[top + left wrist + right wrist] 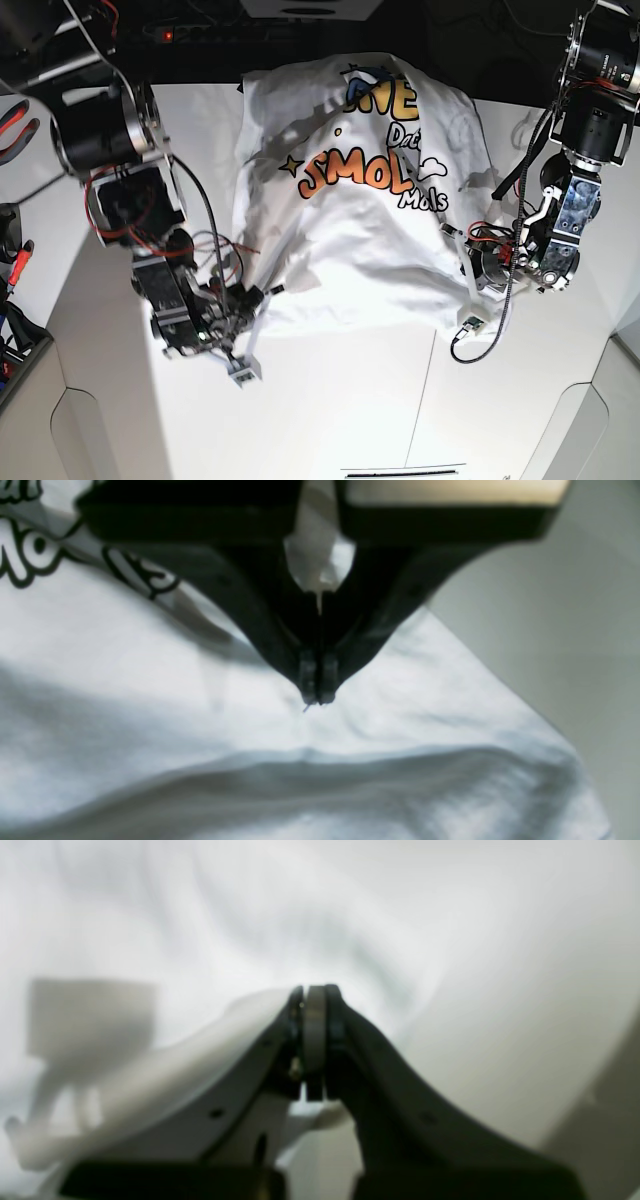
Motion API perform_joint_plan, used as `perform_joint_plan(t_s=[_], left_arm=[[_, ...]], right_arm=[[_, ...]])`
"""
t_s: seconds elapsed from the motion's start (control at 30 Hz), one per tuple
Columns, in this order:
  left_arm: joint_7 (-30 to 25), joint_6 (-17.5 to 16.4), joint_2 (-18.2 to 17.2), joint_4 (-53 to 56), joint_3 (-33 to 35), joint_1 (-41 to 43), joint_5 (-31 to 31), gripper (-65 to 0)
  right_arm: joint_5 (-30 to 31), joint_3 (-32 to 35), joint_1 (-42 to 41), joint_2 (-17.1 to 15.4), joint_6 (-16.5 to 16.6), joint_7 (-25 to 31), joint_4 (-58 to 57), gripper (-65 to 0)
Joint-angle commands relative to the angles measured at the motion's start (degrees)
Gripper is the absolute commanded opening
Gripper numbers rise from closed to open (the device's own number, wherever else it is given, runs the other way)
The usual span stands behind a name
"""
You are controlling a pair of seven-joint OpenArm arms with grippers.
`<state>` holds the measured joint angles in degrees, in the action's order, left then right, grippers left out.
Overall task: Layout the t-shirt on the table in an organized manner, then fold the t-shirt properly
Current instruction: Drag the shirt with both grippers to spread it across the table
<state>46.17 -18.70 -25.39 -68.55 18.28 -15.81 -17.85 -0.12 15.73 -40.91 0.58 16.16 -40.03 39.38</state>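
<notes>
The white t-shirt (380, 270) lies rumpled on the table (330, 410), colourful print facing up, its collar end toward the far edge. My left gripper (470, 268) is at the shirt's near right corner. In the left wrist view the left gripper (315, 700) is shut, with a strip of the t-shirt (150, 705) pinched between its fingers. My right gripper (252, 303) is at the shirt's near left edge. In the right wrist view the right gripper (315, 990) is shut, and a fold of the t-shirt (240, 915) lies behind its left finger.
A thin dark seam (424, 395) runs across the near half of the table. Red-handled tools (14, 120) lie off the table's left side. Cables (480, 345) hang from the left arm near the shirt's corner. The table ends just behind the shirt's collar.
</notes>
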Motion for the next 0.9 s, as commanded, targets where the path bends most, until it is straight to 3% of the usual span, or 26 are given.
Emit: perform_joint_plan(t_s=[0.0,0.13,0.3,0.5,0.7,0.87], left_arm=[[-0.66,0.28,-0.66,-0.87,-0.42,-1.97,0.02,-65.0],[-1.99,0.28,-0.66,-0.85,-0.42,-3.48,-0.11,-65.0],[-4.15,2.01,-0.61,-0.85,-0.42,-4.02,-0.11,-65.0],[-4.96,3.08,-0.31,-0.85,-0.42,-4.07,-0.09,-65.0],[-5.46,3.08,-0.33,-0.85,-0.42,-4.07,-0.11,-65.0],[-4.92,3.08,-0.31,-0.87,-0.42,-4.04,-0.13,-65.0]], right_arm=[[-0.44,0.46,-3.91,1.09,-1.07,2.14,0.33,-65.0],[0.11,0.72,-8.98,3.1,-2.51,1.73,1.07,-65.0],[8.33,-0.83,-7.3,3.61,-2.47,-9.09,17.2,-65.0],[7.41,-2.21,7.76,3.56,-2.47,-20.17,44.19,-65.0],[7.61,-2.21,27.32,3.74,-2.45,-21.51,57.18,-65.0],[3.39,-2.21,35.95,3.72,-4.09,-21.18,57.02,-65.0]])
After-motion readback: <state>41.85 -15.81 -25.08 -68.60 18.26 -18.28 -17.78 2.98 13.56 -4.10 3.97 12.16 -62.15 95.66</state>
